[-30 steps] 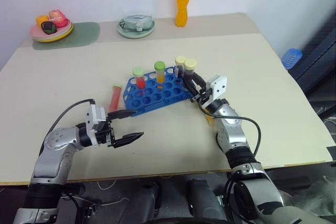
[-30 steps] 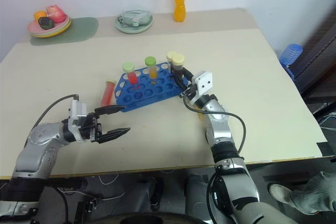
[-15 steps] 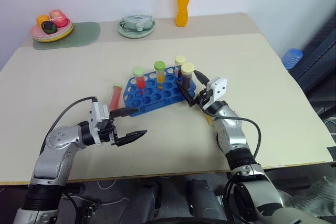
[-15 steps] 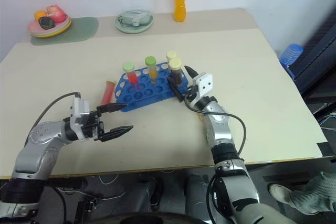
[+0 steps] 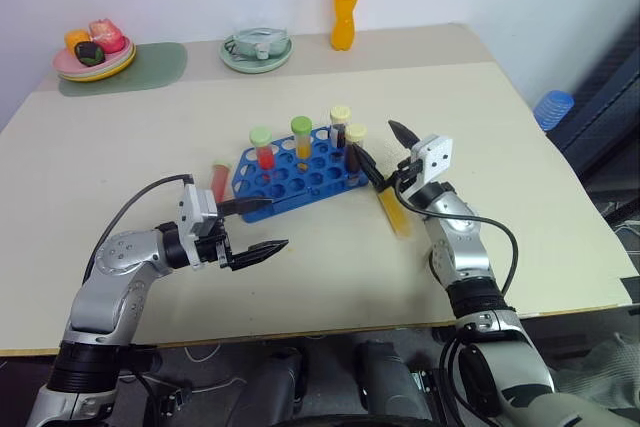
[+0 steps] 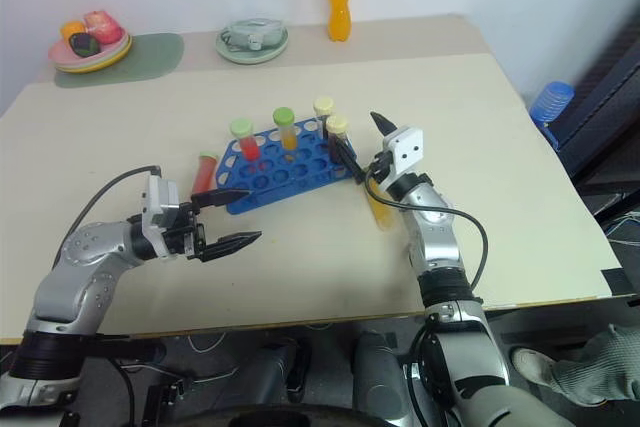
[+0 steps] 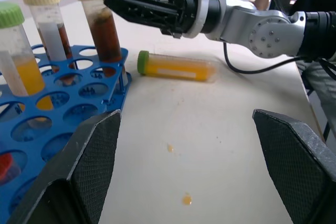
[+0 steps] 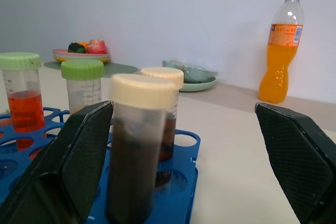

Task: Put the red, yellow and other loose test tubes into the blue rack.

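The blue rack (image 5: pixel 296 175) stands mid-table with several capped tubes upright in it. Among them are a red one (image 5: pixel 262 146), a yellow one (image 5: pixel 302 136) and a dark one with a cream cap (image 5: pixel 355 143) at the rack's right end. A loose red tube (image 5: pixel 219 180) lies just left of the rack. To the rack's right, a loose yellow tube (image 5: pixel 392 209) lies flat. My right gripper (image 5: pixel 385 152) hovers open beside the dark tube, holding nothing. My left gripper (image 5: pixel 262 227) is open and empty, level, in front of the rack's left end.
An orange drink bottle (image 5: pixel 345 2), a green dish (image 5: pixel 257 49) and a plate of fruit (image 5: pixel 95 52) on a green mat stand along the table's far edge. A blue bottle (image 5: pixel 553 107) stands off the table's right side.
My right gripper has opened, left the dark cream-capped tube standing in the rack, and drawn back to the right. My left gripper has barely moved.
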Action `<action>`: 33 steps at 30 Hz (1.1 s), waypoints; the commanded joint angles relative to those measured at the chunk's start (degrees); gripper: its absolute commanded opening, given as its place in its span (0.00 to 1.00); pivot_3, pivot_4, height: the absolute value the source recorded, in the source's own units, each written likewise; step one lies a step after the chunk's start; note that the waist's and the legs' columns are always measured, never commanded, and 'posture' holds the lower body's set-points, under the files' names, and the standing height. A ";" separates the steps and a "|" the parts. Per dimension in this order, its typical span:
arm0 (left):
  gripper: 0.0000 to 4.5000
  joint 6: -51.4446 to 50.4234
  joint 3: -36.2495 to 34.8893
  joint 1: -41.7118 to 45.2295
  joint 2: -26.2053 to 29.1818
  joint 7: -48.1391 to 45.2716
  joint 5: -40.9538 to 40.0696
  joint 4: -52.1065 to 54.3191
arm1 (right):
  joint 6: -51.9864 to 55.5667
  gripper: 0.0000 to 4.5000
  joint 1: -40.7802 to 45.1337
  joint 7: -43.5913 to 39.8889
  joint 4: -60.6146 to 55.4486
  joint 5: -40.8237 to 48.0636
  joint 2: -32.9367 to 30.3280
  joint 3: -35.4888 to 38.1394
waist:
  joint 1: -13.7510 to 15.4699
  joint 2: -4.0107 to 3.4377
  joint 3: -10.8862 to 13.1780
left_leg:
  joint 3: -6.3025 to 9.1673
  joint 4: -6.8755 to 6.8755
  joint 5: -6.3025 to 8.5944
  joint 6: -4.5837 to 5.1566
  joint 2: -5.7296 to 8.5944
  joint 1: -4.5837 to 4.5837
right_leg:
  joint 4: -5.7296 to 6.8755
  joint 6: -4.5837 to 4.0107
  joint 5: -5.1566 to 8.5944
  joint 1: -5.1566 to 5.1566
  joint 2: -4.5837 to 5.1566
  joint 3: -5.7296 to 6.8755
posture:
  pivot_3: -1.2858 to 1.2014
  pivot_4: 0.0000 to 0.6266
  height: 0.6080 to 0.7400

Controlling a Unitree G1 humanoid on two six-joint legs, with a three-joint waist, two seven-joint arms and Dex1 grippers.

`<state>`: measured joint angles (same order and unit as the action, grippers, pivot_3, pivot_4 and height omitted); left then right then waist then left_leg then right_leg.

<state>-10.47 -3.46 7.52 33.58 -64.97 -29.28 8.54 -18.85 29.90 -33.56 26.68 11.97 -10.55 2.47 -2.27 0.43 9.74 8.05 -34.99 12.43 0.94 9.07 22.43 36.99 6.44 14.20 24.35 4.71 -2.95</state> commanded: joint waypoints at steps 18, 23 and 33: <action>0.92 7.76 0.83 0.85 -1.22 -4.45 1.28 -7.40 | 71.62 0.98 -9.84 3.26 -51.66 9.83 -23.12 -0.05 | 1.56 -0.02 0.04 | 0.01 -0.13 0.12 -0.07 -0.05 0.36 | -0.18 -0.19 0.14 0.14 0.10 0.01 | 0.52 0.24 1.00; 0.92 9.23 1.63 2.01 -2.13 -5.67 1.83 -9.63 | 105.11 0.98 9.01 6.65 -46.25 12.85 -23.69 0.23 | 1.73 -0.01 0.03 | 0.02 -0.28 0.04 0.02 -0.06 0.87 | -0.14 -0.18 0.06 0.62 0.10 0.08 | 0.52 0.24 1.00; 0.92 10.47 1.59 2.56 -2.60 -6.34 1.70 -10.87 | 111.35 0.98 20.74 14.17 -26.34 22.72 -23.05 -3.26 | 1.79 0.05 0.00 | -0.04 -0.23 0.19 0.28 0.00 1.05 | -0.76 0.07 -0.10 0.50 0.25 0.19 | 0.52 0.24 1.00</action>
<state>-0.78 -1.01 9.79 30.87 -71.03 -26.94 -3.43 92.16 48.53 -20.79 0.06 31.75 -33.53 -0.98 -0.48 0.48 9.74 8.00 -35.22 12.63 1.23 9.08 23.49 36.21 6.51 14.10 24.85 4.97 -2.77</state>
